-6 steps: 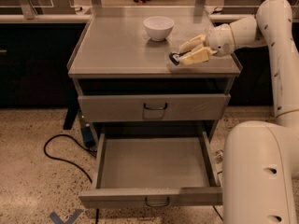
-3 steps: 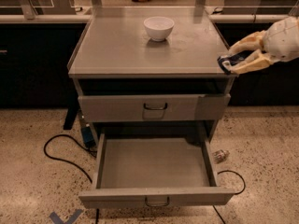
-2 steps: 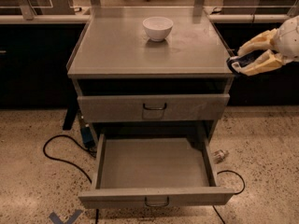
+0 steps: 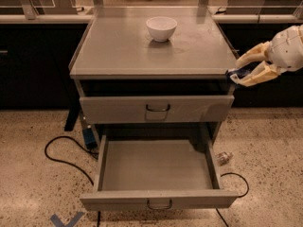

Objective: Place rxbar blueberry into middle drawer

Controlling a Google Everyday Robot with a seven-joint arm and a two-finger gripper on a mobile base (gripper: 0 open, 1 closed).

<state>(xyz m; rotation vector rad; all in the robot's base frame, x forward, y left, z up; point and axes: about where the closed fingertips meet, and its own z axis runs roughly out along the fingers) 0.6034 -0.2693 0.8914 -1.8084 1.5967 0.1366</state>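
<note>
My gripper hangs just off the right front corner of the cabinet top, its cream fingers shut on the rxbar blueberry, a small dark blue bar that shows between them. The bar is held in the air, level with the cabinet top's edge. Below and to the left, the middle drawer stands pulled fully out, and its grey inside is bare. The drawer front above it is closed.
A white bowl sits at the back middle of the grey cabinet top. Black cables trail on the speckled floor left of the drawer and another at its right. A small object lies on the floor right of the drawer.
The gripper has carried the bar off the cabinet top to the right, past the edge, then come back a little left and lower beside the front right corner.
</note>
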